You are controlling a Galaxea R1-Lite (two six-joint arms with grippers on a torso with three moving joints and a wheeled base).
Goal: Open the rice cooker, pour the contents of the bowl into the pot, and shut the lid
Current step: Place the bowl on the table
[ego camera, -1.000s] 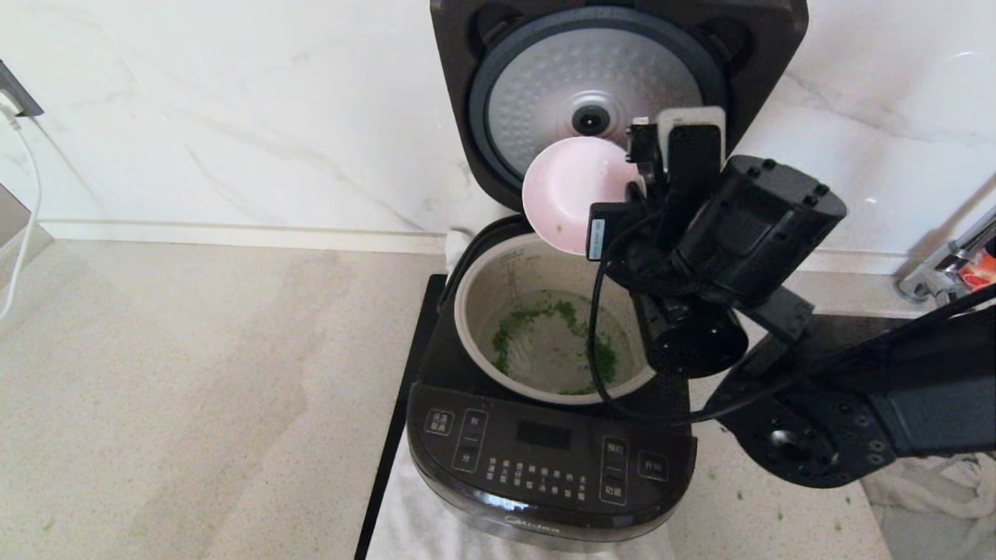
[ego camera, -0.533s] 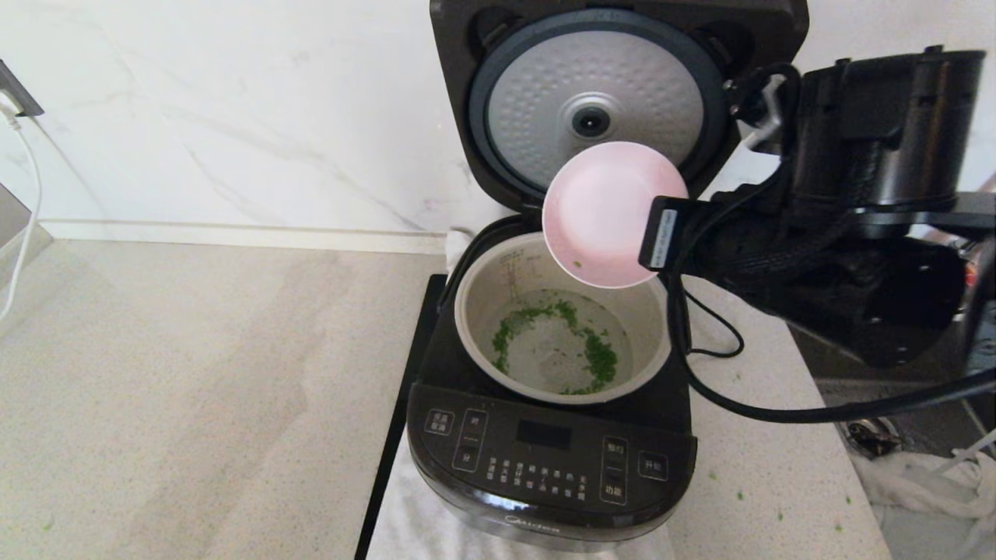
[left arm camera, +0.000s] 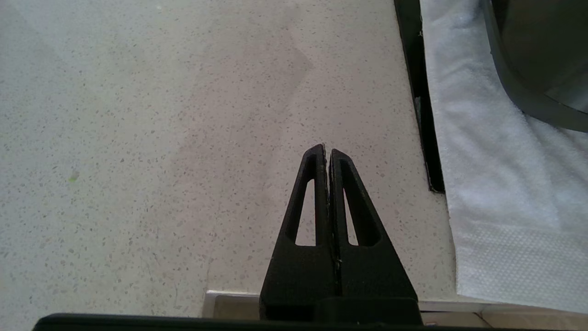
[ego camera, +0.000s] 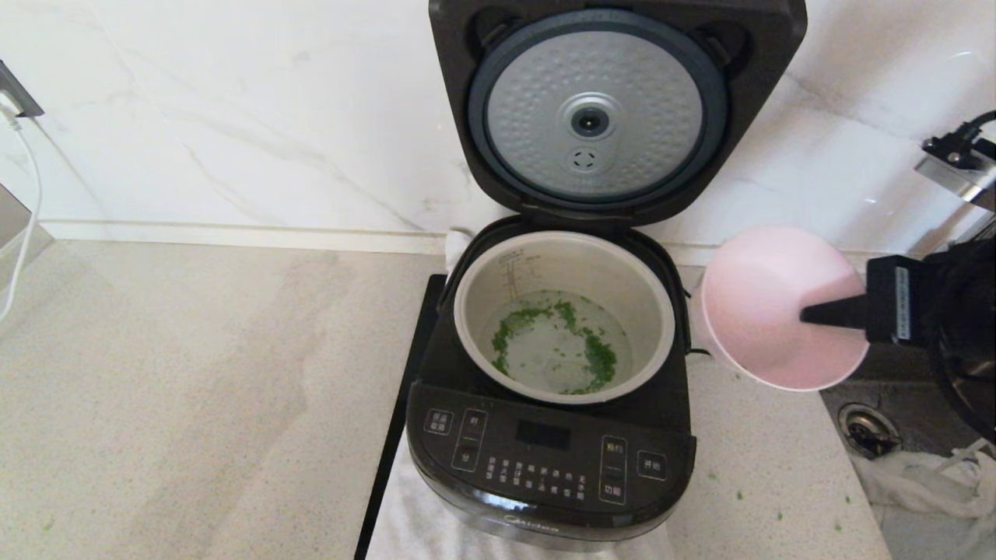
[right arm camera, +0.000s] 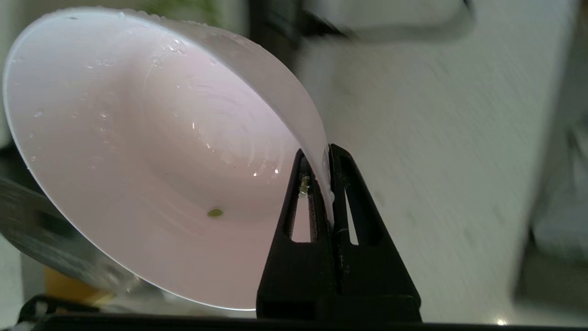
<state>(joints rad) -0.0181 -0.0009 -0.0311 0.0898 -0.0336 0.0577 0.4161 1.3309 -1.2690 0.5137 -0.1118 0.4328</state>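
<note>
The black rice cooker [ego camera: 548,459] stands in the middle with its lid [ego camera: 599,117] up against the wall, silver inner plate showing. Its grey-beige pot [ego camera: 638,295] holds chopped green bits [ego camera: 595,362] in a little water. To the right of the cooker, above the counter, my right gripper [ego camera: 809,315] [right arm camera: 322,154] is shut on the rim of the pink bowl [ego camera: 766,303] [right arm camera: 138,151]. The bowl is nearly empty: wet, with one green speck inside. My left gripper [left arm camera: 327,149] hangs shut and empty over the bare counter, left of the cooker.
A white towel [left arm camera: 487,184] and a black strip [left arm camera: 420,101] lie under the cooker. A sink drain [ego camera: 864,428] and crumpled cloth [ego camera: 926,482] sit at the right. A white cable [ego camera: 23,202] hangs at the far left. Green bits speckle the counter [ego camera: 747,498].
My right gripper has carried the bowl from above the pot out to the right of the cooker and turned it back toward upright. The greens now lie in the pot.
</note>
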